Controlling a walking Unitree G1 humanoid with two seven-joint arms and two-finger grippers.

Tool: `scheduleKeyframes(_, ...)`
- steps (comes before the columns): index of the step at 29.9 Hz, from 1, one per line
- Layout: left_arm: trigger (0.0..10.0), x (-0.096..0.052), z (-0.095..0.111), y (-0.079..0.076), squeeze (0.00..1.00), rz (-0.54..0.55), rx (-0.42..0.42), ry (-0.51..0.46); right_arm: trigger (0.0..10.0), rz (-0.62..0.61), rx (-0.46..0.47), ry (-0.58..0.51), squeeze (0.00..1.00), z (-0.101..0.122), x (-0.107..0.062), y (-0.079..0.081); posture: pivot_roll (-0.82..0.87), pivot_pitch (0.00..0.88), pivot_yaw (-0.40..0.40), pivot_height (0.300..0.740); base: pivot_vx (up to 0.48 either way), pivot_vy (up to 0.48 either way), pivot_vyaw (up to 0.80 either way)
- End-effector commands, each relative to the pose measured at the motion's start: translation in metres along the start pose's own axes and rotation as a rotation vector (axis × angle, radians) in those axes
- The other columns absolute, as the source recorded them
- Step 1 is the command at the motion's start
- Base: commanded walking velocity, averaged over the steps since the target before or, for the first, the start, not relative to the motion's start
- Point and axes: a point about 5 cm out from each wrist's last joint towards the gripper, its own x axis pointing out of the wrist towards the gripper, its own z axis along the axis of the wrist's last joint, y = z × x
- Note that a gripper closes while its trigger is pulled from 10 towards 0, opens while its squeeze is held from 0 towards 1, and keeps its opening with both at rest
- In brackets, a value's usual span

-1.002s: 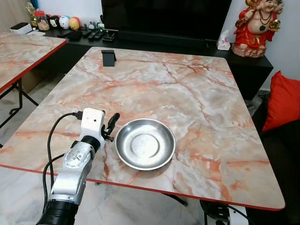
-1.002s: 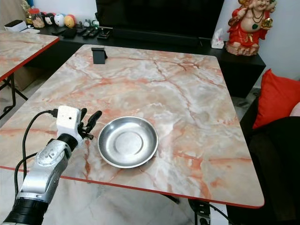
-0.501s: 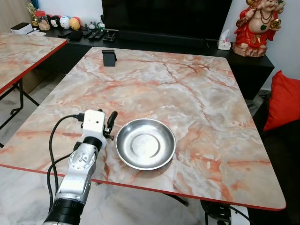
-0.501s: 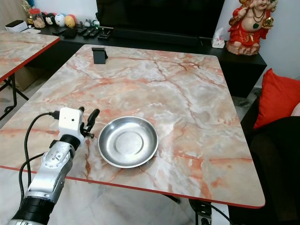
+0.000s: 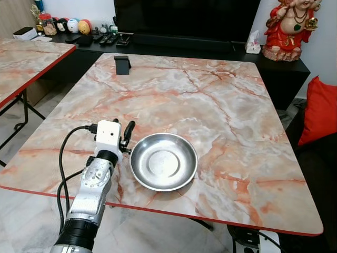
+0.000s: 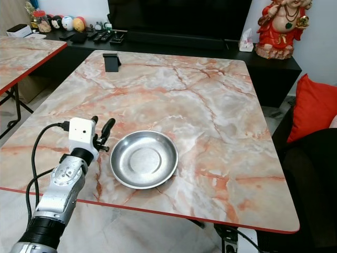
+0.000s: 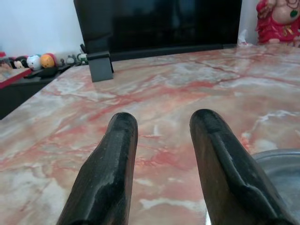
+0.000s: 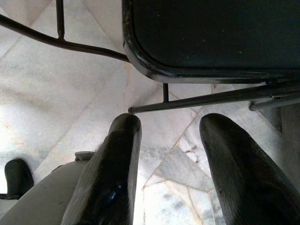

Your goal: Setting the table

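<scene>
A shallow round steel dish (image 5: pixel 163 161) lies on the marble table (image 5: pixel 210 89) near its front edge, left of centre. My left gripper (image 5: pixel 126 135) hovers well above the tabletop right beside the dish's left rim, fingers open with nothing between them. In the left wrist view the left gripper (image 7: pixel 161 129) points across the bare marble, and the dish's rim (image 7: pixel 276 161) curves in beside one finger. My right gripper (image 8: pixel 171 126) hangs open over the tiled floor beside a dark chair seat (image 8: pixel 211 33).
A small black stand (image 5: pixel 122 64) sits at the table's far left corner. A second marble table (image 5: pixel 26 58) stands to the left. Behind are a dark TV console with a red statue (image 5: pixel 287 26); a red cushion (image 5: pixel 318 110) lies at the right.
My left arm has drawn a little forward and closer to the dish's left rim. The dish has stayed in place.
</scene>
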Motion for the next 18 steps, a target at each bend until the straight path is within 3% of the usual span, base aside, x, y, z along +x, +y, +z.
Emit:
scheduleKeyframes(1, 10.0, -0.0004, 0.0003, 0.0039, 0.00, 0.007, -0.007, -0.007, 10.0, -0.001, 0.015, -0.002, 0.00, -0.0005, -0.0002, -0.0002, 0.09, 0.000, -0.037, 0.727, 0.000, 0.356, 0.00)
scheduleKeyframes(8, 10.0, 0.0011, 0.0029, 0.0080, 0.00, 0.021, -0.014, -0.014, 10.0, 0.005, 0.008, -0.002, 0.00, -0.0004, -0.0001, 0.0004, 0.10, 0.000, -0.038, 0.727, 0.000, 0.359, 0.00)
scheduleKeyframes(18, 10.0, 0.0036, 0.0049, 0.0023, 0.00, -0.002, -0.027, -0.028, 10.0, 0.007, 0.017, -0.003, 0.00, -0.0010, -0.0002, 0.0011, 0.09, 0.000, -0.027, 0.727, 0.000, 0.446, 0.00)
